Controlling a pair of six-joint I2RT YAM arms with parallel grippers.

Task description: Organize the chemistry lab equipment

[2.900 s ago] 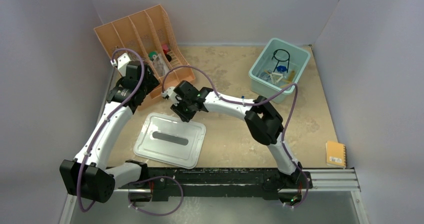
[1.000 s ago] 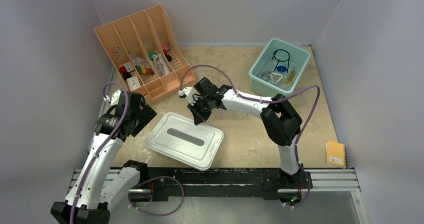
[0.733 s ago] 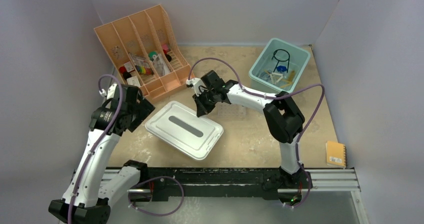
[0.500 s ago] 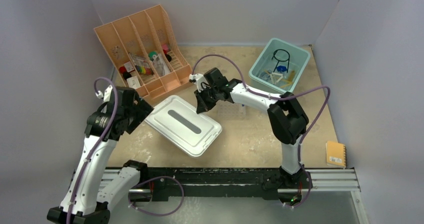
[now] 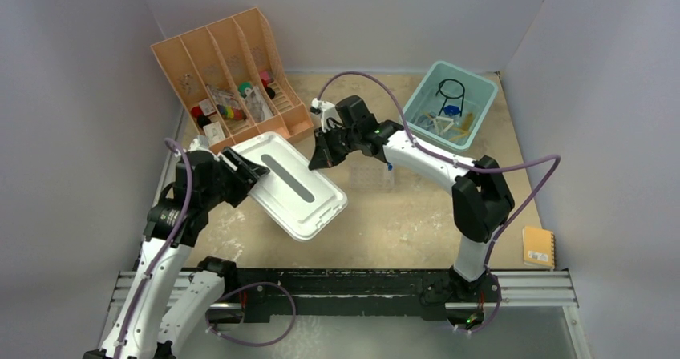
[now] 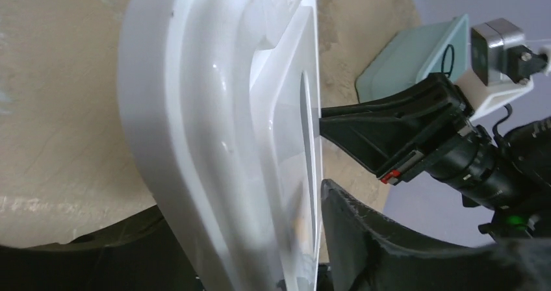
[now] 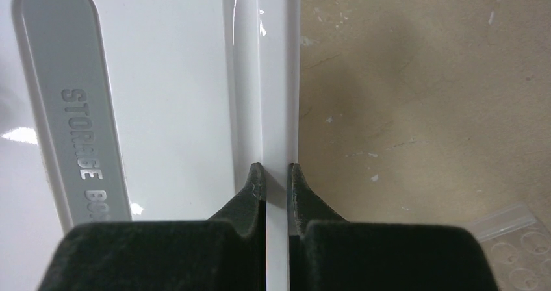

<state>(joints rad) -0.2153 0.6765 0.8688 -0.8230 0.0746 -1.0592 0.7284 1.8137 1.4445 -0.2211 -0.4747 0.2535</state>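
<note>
Your right gripper [image 7: 276,171] is clamped on the far right edge of the lid [image 5: 293,187], and your left gripper [image 5: 239,167] is closing on its left end. The tube rack [image 5: 375,176] lies on the table [image 5: 417,215] just right of the lid, near your right gripper.

Beige, scuffed tabletop [image 5: 401,215]. Sitting on it: peach slotted organizer [image 5: 183,58] in the far left corner, teal bin [image 5: 429,144] far right, clear tube rack [image 5: 371,175] mid-table, small orange notebook [image 5: 538,247] by the near right edge.
</note>
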